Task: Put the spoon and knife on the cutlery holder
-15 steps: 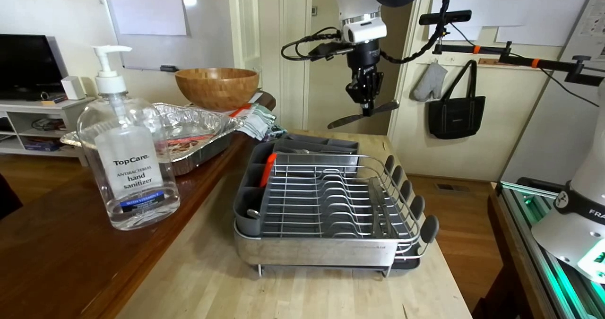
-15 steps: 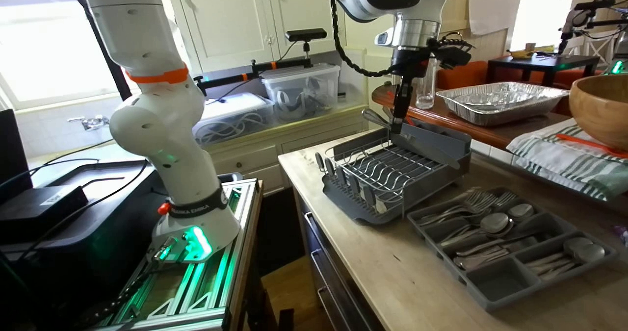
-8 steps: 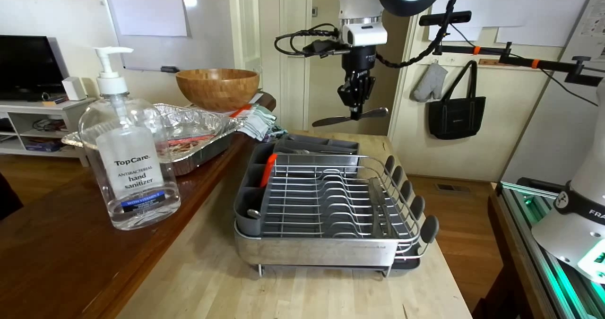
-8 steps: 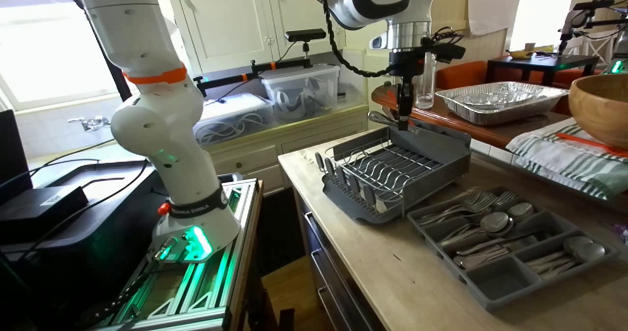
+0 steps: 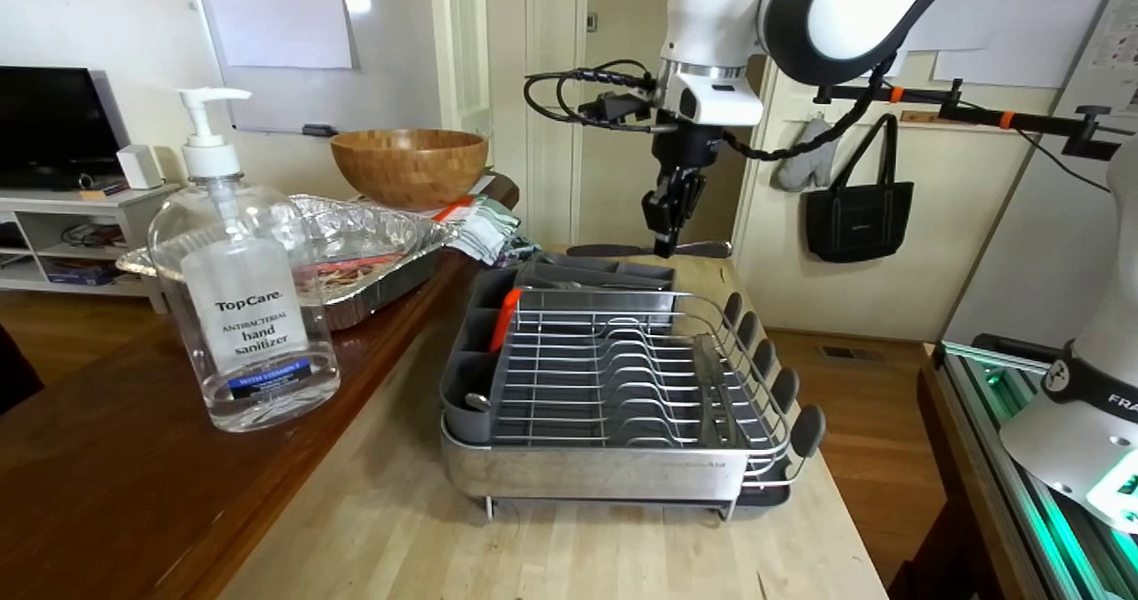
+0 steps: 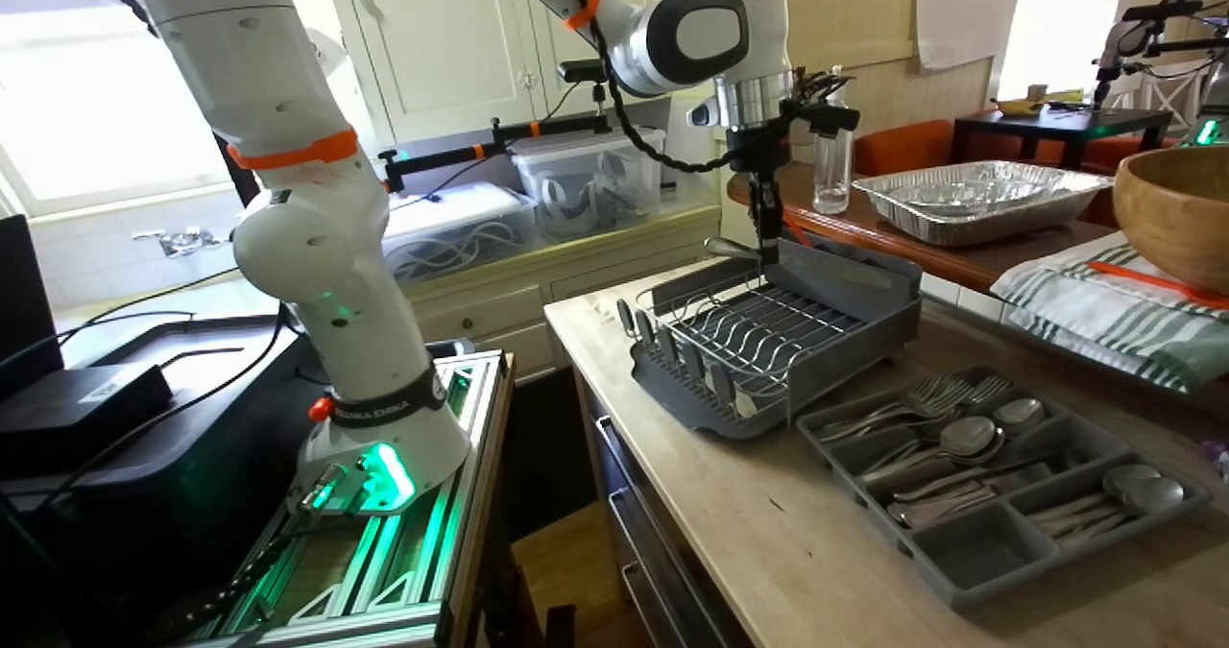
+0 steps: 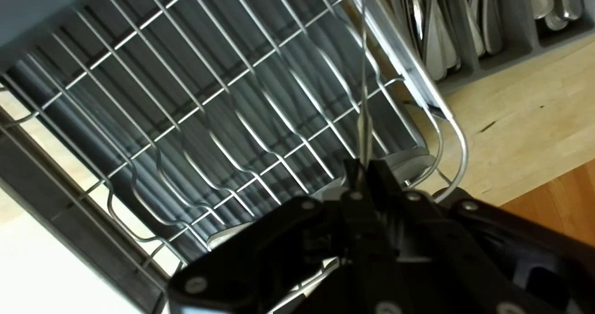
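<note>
Pincer (image 7: pixel 366 167): is gripping the knife (image 7: pixel 365 125), tips nearly meeting.
Knife: is lying crosswise between them (jutting both ways).

Gripper (image 5: pixel 664 249) and knife (image 5: pixel 615 251) lowered; knife nearly level.
Against half a second earlier, the gripper stands lower in both exterior views. In an exterior view it also leans more, its fingertips further to one side of its mounting. The knife, crossing the fingertips, has descended with it; its former slope has flattened either side of the grip and reads about level in an exterior view. Above the gripper, the arm (image 6: pixel 710 34) has come down as well; in an exterior view it now overlaps one end of the camera (image 6: pixel 578 71), uncovered earlier.
</note>
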